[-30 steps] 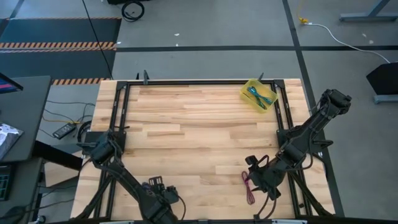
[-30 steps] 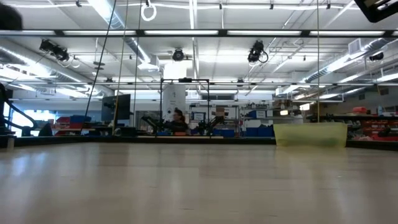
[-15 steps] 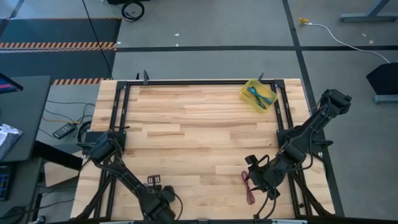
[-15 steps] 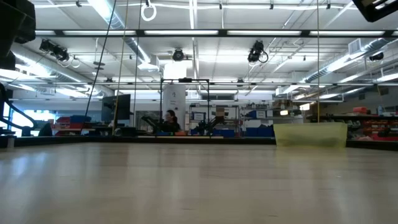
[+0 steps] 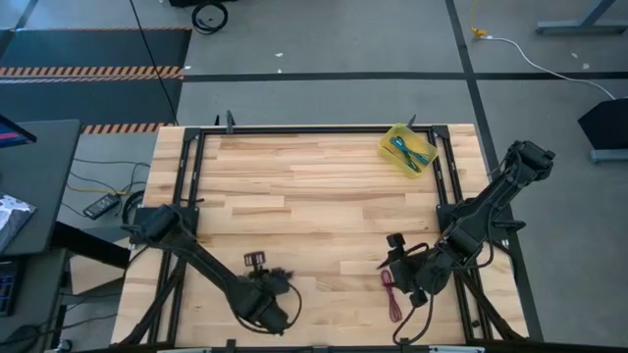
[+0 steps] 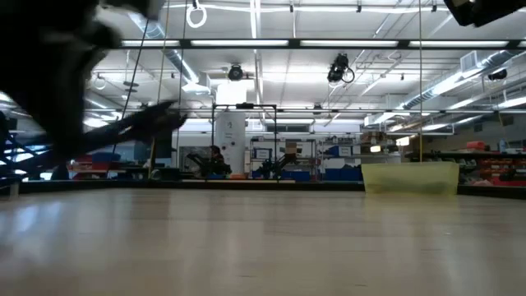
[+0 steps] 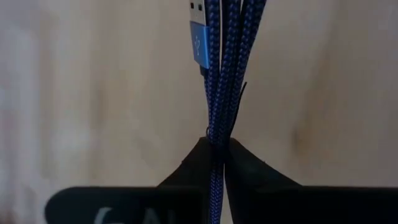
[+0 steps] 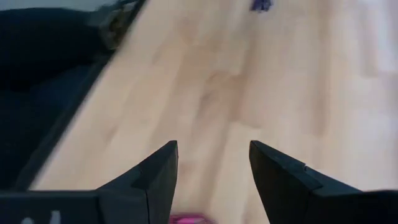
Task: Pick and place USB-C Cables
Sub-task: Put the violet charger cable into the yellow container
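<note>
In the left wrist view my left gripper (image 7: pixel 217 146) is shut on a dark blue braided USB-C cable bundle (image 7: pixel 225 68). Seen from above, that gripper (image 5: pixel 257 261) is over the near middle of the table. My right gripper (image 5: pixel 395 245) stands open at the near right, its fingers (image 8: pixel 155 177) apart over bare wood. A maroon cable (image 5: pixel 392 292) lies flat on the table just on its near side and shows as a pink strip (image 8: pixel 186 219). A yellow bin (image 5: pixel 394 134) at the far right holds a green cable (image 5: pixel 417 157) and a teal cable (image 5: pixel 402 145). My left gripper pinches the dark blue bundle's several strands (image 7: pixel 217 138) between its two fingertips (image 7: pixel 249 168). The strands run on past the tips along the fingers, and a blue plug (image 7: pixel 200 37) shows farther out. Whether the bundle's far end touches the table, I cannot tell.
A black frame (image 5: pixel 294 129) runs along the table's edges, with the arm bases at both sides. The low view shows the bin (image 6: pixel 409 177) at the right and the left arm as a dark shape (image 6: pixel 66 74) at the left. The small violet thing (image 8: pixel 260 5) at the top of the right wrist view is part of the bundle in my left gripper.
My left gripper has gone from the table's near edge toward the far edge and a little to the right. Its arm has come into the left of the low view. My right gripper has swung slightly toward the far edge while its arm kept its place.
</note>
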Controlling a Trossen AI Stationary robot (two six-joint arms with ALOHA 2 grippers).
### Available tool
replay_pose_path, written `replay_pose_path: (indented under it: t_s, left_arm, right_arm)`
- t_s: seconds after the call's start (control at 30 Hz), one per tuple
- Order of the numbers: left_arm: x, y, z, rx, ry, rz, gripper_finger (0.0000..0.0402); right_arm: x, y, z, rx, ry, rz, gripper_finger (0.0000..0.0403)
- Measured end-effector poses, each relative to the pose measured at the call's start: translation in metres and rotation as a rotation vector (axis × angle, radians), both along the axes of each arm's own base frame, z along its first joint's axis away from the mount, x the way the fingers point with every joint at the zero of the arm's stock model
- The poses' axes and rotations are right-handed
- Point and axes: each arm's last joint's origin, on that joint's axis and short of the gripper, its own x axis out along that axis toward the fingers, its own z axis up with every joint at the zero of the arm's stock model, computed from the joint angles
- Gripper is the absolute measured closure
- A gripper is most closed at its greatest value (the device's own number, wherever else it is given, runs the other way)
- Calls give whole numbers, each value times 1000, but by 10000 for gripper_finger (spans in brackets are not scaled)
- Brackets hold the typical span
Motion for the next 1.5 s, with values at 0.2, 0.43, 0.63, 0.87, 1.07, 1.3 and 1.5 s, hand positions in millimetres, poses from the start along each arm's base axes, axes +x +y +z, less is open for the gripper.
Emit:
replay_pose_path:
  t_s: [0.2, 0.43, 0.63, 0.87, 1.07, 1.3, 1.5]
  left_arm:
    - [9, 8, 53, 185, -472, -11, 375]
    - [15, 3, 87, 328, -799, -7, 376]
    - [36, -3, 100, 238, -922, -20, 377]
    - [60, -1, 120, 176, -1013, -145, 374]
    - [71, 11, 113, 106, -983, -161, 377]
    - [72, 11, 113, 117, -978, -177, 375]
    - [72, 10, 114, 117, -986, -180, 373]
  right_arm:
    - [15, 6, 10, -134, -262, -84, 198]
    - [31, 14, 49, -148, -630, -21, 199]
    - [46, 1, 58, -93, -708, 17, 199]
    - [56, -11, 61, -2, -727, 44, 198]
    - [57, -11, 69, -7, -799, 52, 206]
    - [58, -12, 67, -10, -783, 49, 222]
    - [60, -16, 65, -13, -761, 35, 230]
